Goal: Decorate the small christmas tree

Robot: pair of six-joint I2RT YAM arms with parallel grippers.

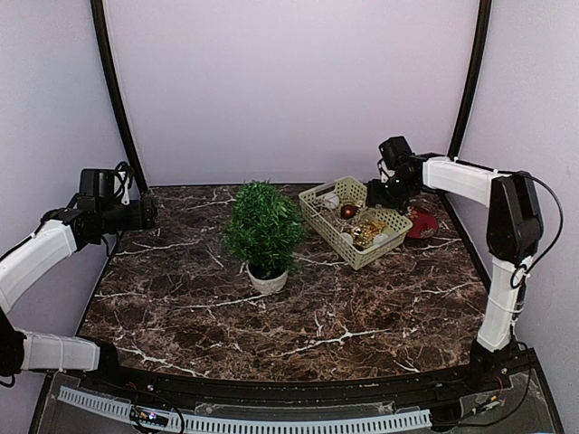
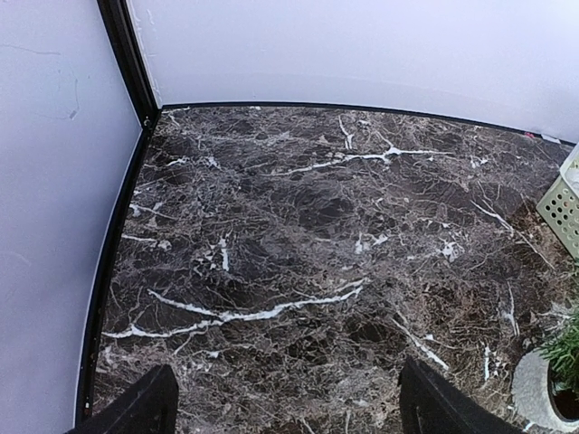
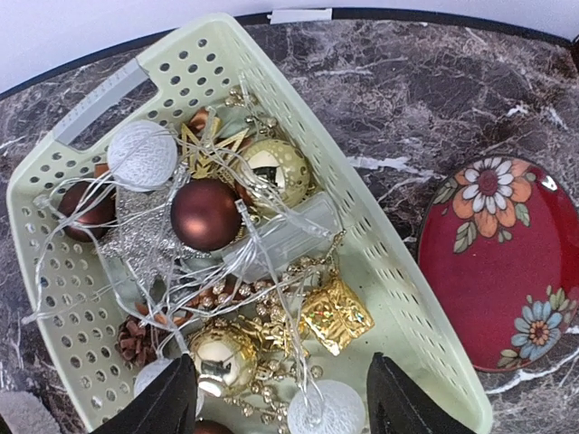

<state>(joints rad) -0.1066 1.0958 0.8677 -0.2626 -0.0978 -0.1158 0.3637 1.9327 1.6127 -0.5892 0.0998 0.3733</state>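
My left pincer (image 2: 285, 384) hangs spread wide, holding nothing, above the marble table (image 2: 298, 226) at its far left. The small christmas tree (image 1: 263, 228) stands upright mid-table. To its right, my right pincer (image 3: 282, 391) hovers spread over the ornament-filled basket (image 3: 391, 271), beside a red flowered plate (image 3: 498, 262).

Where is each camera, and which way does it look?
Top: above and behind the arms, looking down at the dark marble table and small bushy dark-green tree; both arms show.
Left wrist: on the left hand, facing down at marble; its black fingers show.
Right wrist: on the right hand, facing down into the pale green plastic basket of ornaments; fingers show.
Top and right wrist both see that basket.
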